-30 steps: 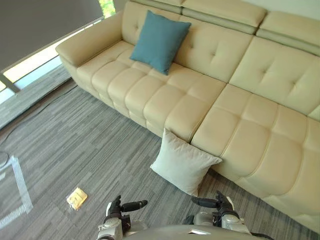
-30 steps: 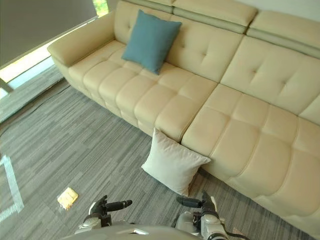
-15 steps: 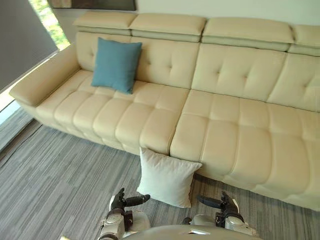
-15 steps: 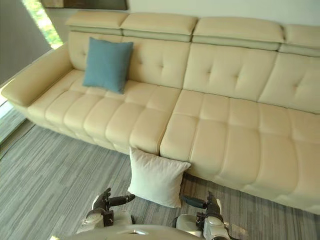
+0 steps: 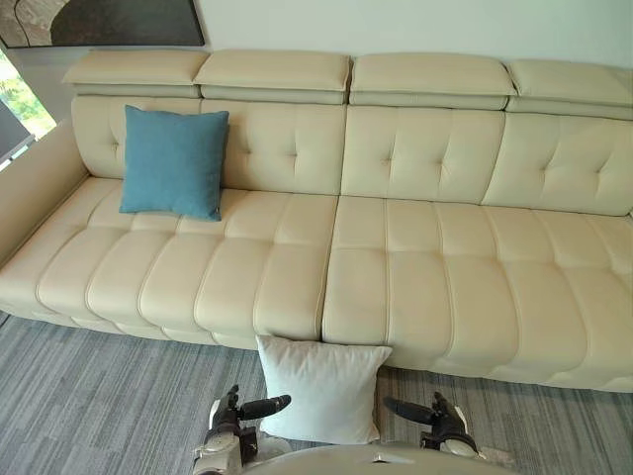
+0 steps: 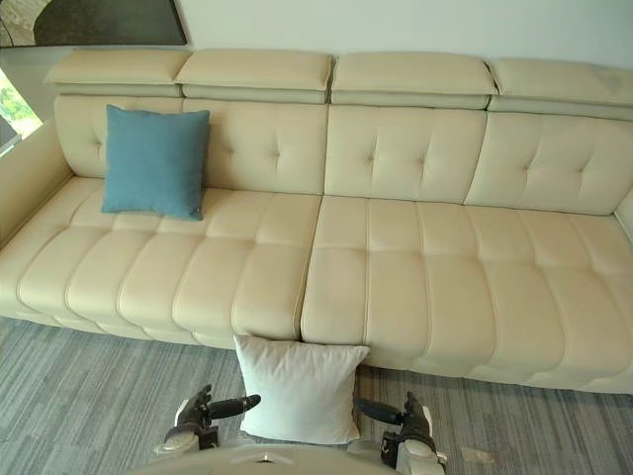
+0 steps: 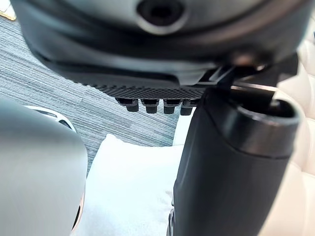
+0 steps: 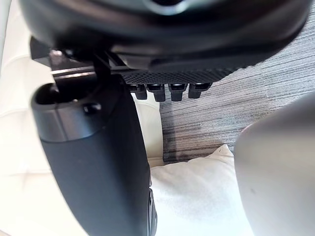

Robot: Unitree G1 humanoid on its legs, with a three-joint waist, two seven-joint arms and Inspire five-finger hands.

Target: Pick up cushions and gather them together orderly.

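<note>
A white cushion (image 5: 318, 389) stands on the grey carpet and leans against the sofa's front, in the middle just ahead of me. A blue cushion (image 5: 174, 161) rests upright against the backrest at the sofa's left end. My left hand (image 5: 237, 411) is low beside the white cushion's left edge, open and holding nothing. My right hand (image 5: 427, 416) is low off the cushion's right edge, also open and apart from it. In the left wrist view the white cushion (image 7: 128, 191) lies past the left hand (image 7: 157, 59); in the right wrist view it (image 8: 197, 196) lies past the right hand (image 8: 167, 44).
The long beige sofa (image 5: 425, 247) spans the whole width, with bare seats to the right of the blue cushion. Grey striped carpet (image 5: 89, 406) lies in front. A dark framed picture (image 5: 99, 20) hangs on the wall at the upper left.
The whole picture has swung round, so the sofa now faces me squarely: the camera moved. Both cushions stay where they were. Both hands remain low and open.
</note>
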